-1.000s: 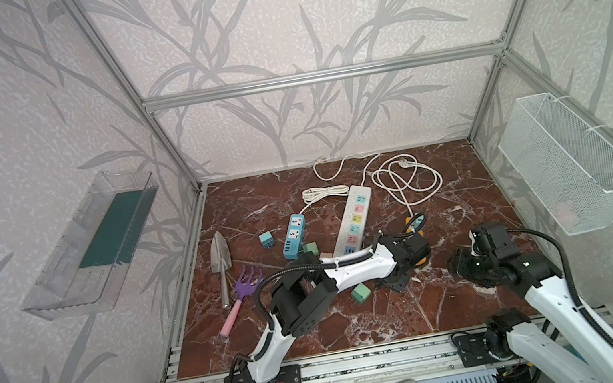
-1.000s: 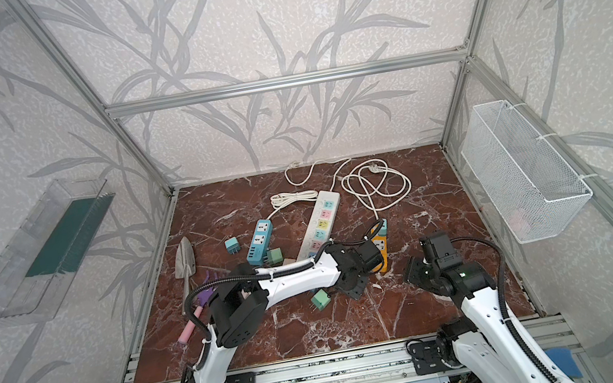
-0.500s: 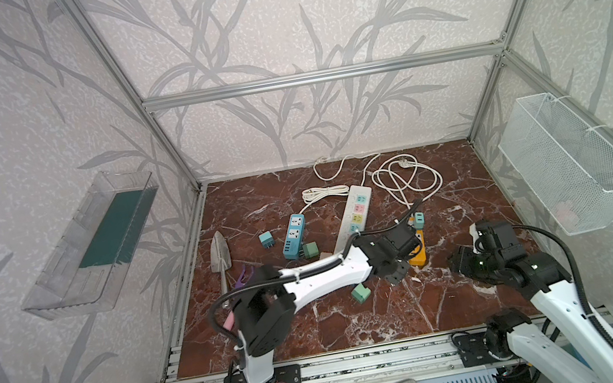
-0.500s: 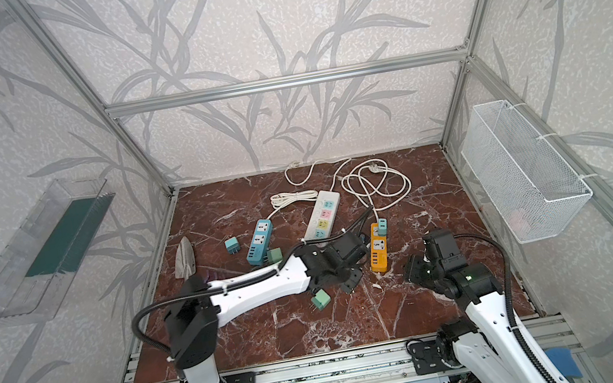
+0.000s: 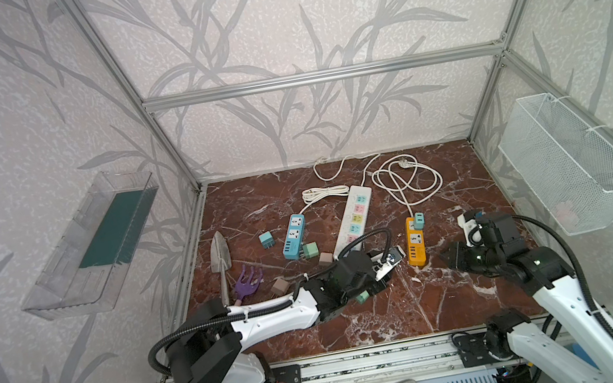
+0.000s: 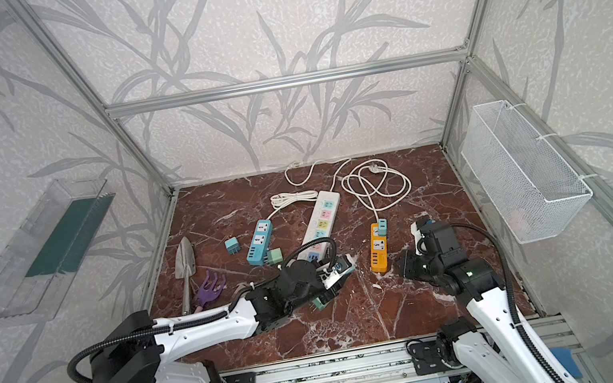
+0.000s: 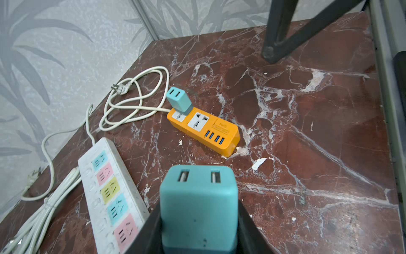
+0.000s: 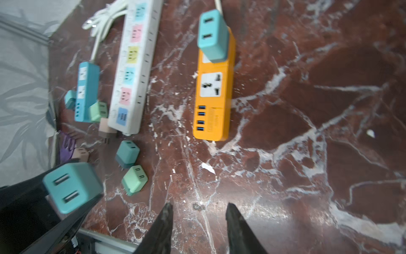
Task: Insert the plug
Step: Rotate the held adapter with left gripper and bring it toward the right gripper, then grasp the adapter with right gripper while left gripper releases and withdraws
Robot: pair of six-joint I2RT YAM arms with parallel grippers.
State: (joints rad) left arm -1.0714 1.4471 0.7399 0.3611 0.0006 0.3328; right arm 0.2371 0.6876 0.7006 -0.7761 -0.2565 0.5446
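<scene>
Alignment decides this step; the left gripper [image 7: 198, 222], clenched on the plug [image 7: 198, 204], holds it short of the orange strip [image 7: 203, 128]; judged best: carry it over the free socket [image 7: 198, 121], square the prongs, press straight down; the right gripper [image 8: 198, 211], jaws apart and empty above the tabletop [image 8: 307, 154], could steady the strip.

We tag the tabletop [image 5: 400, 311] as glossy veined marble, the orange power strip [image 7: 204, 129] as smooth plastic, the teal plug [image 7: 197, 209] at lower middle as matt plastic, the basket [image 5: 570, 165] at right as white metal mesh, and the tray [image 5: 70, 274] at left as clear plastic.
</scene>
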